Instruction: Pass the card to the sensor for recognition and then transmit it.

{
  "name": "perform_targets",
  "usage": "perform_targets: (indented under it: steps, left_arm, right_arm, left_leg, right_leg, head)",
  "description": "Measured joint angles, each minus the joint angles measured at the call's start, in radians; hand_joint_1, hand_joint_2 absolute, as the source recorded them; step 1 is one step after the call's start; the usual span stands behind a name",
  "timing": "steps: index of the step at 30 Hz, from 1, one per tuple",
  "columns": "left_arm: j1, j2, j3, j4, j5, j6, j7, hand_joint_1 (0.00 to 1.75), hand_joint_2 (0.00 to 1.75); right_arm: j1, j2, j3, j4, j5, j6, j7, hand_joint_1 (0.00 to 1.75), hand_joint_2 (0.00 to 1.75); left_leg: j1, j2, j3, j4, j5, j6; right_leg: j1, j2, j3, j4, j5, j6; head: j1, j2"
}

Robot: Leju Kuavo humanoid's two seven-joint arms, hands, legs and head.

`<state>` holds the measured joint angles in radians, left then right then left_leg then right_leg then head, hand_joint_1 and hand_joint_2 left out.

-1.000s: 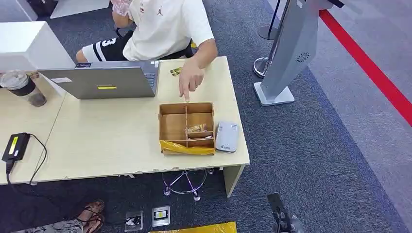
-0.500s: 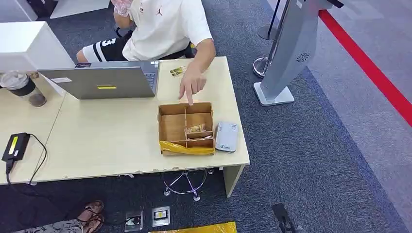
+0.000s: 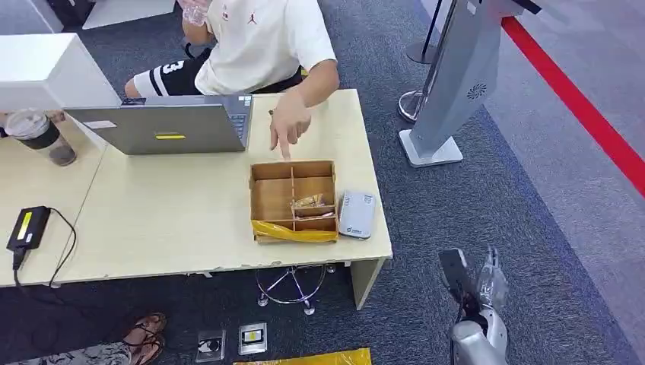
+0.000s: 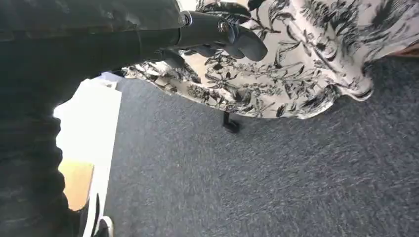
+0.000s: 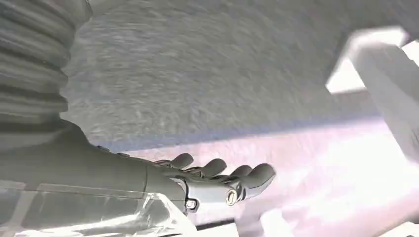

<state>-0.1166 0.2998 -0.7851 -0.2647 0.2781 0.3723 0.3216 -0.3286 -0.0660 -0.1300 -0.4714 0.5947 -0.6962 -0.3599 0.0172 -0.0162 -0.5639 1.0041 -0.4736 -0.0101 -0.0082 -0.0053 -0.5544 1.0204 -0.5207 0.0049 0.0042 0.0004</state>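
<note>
Right hand (image 3: 478, 293) hangs low beside the table (image 3: 182, 220), fingers straight, apart, holding nothing; left hand (image 4: 217, 37) looks open, grip unclear. Card (image 3: 308, 201) appears to lie in the cardboard box (image 3: 293, 199), just beside the white sensor (image 3: 356, 214). Judgement: reach over the box's near wall and pinch the card's edge.

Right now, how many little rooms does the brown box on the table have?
4 can be seen in the cardboard box: a tall one on its left side, one at the back right, and two small ones at the front right. The yellow tape along the front may hide more.
</note>
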Motion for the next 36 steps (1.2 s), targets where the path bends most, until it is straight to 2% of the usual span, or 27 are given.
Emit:
perform_targets:
  steps: [3,6,10,12,16,18,21,25,27,29,31,33,35,36]
  left_arm:
    - [0.001,-0.001,0.000,0.000,-0.002,-0.002,0.000,0.00,1.75]
    - [-0.001,-0.003,0.000,0.000,-0.006,-0.006,0.001,0.00,1.75]
    - [0.001,-0.004,0.000,0.000,-0.010,-0.005,0.010,0.00,1.75]
    - [0.002,-0.007,0.000,0.000,-0.009,-0.003,0.019,0.00,1.75]
    - [0.001,-0.015,0.000,0.000,-0.008,0.002,0.040,0.00,1.75]
    - [0.002,-0.018,0.000,0.000,-0.008,0.005,0.048,0.00,1.75]
    - [0.002,-0.023,0.000,0.000,-0.008,0.007,0.056,0.00,1.75]
    - [0.002,-0.028,0.000,0.000,-0.009,0.009,0.058,0.00,1.75]
    - [0.002,-0.030,0.000,0.000,-0.010,0.009,0.058,0.00,1.75]
    - [0.002,-0.031,0.000,0.000,-0.010,0.009,0.058,0.00,1.75]
    - [0.003,-0.031,0.000,0.000,-0.010,0.007,0.057,0.00,1.75]
    - [0.002,-0.031,0.000,0.000,-0.011,0.003,0.053,0.00,1.75]
    - [0.002,-0.031,0.000,0.000,-0.013,-0.002,0.045,0.00,1.75]
    - [0.001,-0.031,0.000,0.000,-0.016,-0.005,0.041,0.00,1.75]
  right_arm:
    - [0.015,0.045,-0.073,-0.119,0.009,-0.001,-0.102,0.00,1.75]
    - [0.044,0.095,-0.096,-0.293,0.014,-0.005,-0.129,0.00,1.75]
    - [0.104,0.164,-0.090,-0.548,0.083,-0.005,-0.119,0.00,1.75]
    - [0.127,0.205,-0.084,-0.710,0.125,-0.005,-0.166,0.00,1.75]
    - [0.148,0.279,-0.041,-0.945,0.184,-0.005,-0.272,0.00,1.75]
    - [0.159,0.308,-0.015,-1.020,0.203,-0.005,-0.301,0.00,1.75]
    - [0.181,0.328,0.019,-1.108,0.230,-0.005,-0.321,0.00,1.75]
    - [0.205,0.330,0.118,-1.276,0.272,-0.003,-0.331,0.00,1.75]
    - [0.214,0.327,0.156,-1.315,0.289,-0.002,-0.328,0.00,1.75]
    - [0.224,0.321,0.193,-1.343,0.332,-0.002,-0.294,0.00,1.75]
    - [0.228,0.312,0.250,-1.371,0.421,-0.002,-0.191,0.00,1.75]
    - [0.213,0.289,0.327,-1.385,0.541,0.020,0.025,0.00,1.75]
    - [0.155,0.241,0.422,-1.383,0.630,0.065,0.238,0.00,1.75]
    - [0.119,0.213,0.480,-1.383,0.645,0.098,0.306,0.00,1.75]
  left_leg:
    - [0.000,0.001,0.000,0.000,0.000,0.000]
    - [0.000,0.001,0.000,0.000,0.000,0.000]
    - [0.000,0.000,-0.001,0.000,0.000,0.000]
    - [0.000,0.000,-0.001,0.000,0.000,0.000]
    - [0.000,0.001,0.001,0.000,0.000,0.000]
    - [0.000,0.001,0.001,0.000,0.000,0.000]
    - [0.000,0.001,0.001,0.000,0.000,0.000]
    - [-0.001,0.002,0.001,0.000,0.000,0.000]
    - [0.000,0.002,0.001,0.000,0.000,0.000]
    - [0.000,0.002,0.001,0.000,0.000,0.000]
    - [0.000,0.003,0.001,0.000,0.000,-0.001]
    - [0.000,0.003,0.000,-0.001,0.000,-0.001]
    - [0.000,0.003,0.000,-0.001,0.001,-0.001]
    - [0.000,0.003,0.000,-0.001,0.002,-0.002]
  right_leg:
    - [0.000,0.001,-0.001,0.001,0.000,0.000]
    - [0.000,0.002,-0.001,0.001,0.000,0.000]
    - [0.000,0.000,-0.001,0.001,0.000,0.000]
    - [0.000,0.000,-0.001,0.001,0.000,0.000]
    - [0.000,0.003,0.000,0.001,0.000,0.000]
    - [0.000,0.002,0.000,0.000,0.000,0.000]
    - [0.000,0.002,0.000,0.000,0.000,0.000]
    - [0.000,0.003,0.000,0.000,0.000,0.000]
    - [0.000,0.003,0.000,0.000,0.000,0.000]
    - [0.000,0.003,0.000,0.000,0.000,0.000]
    - [0.000,0.003,0.000,0.001,0.000,0.000]
    - [0.000,0.003,0.000,0.001,0.000,0.000]
    - [0.000,0.004,-0.001,0.001,0.001,-0.001]
    - [0.000,0.004,-0.001,0.001,0.001,-0.001]
  head:
    - [0.000,0.000]
    - [0.000,0.000]
    - [0.000,0.000]
    - [0.000,0.000]
    - [0.000,0.000]
    - [0.000,0.000]
    - [0.001,0.000]
    - [0.000,0.000]
    - [0.000,0.000]
    - [0.000,0.000]
    - [0.000,0.000]
    - [0.000,0.000]
    - [0.000,0.000]
    - [0.000,0.000]
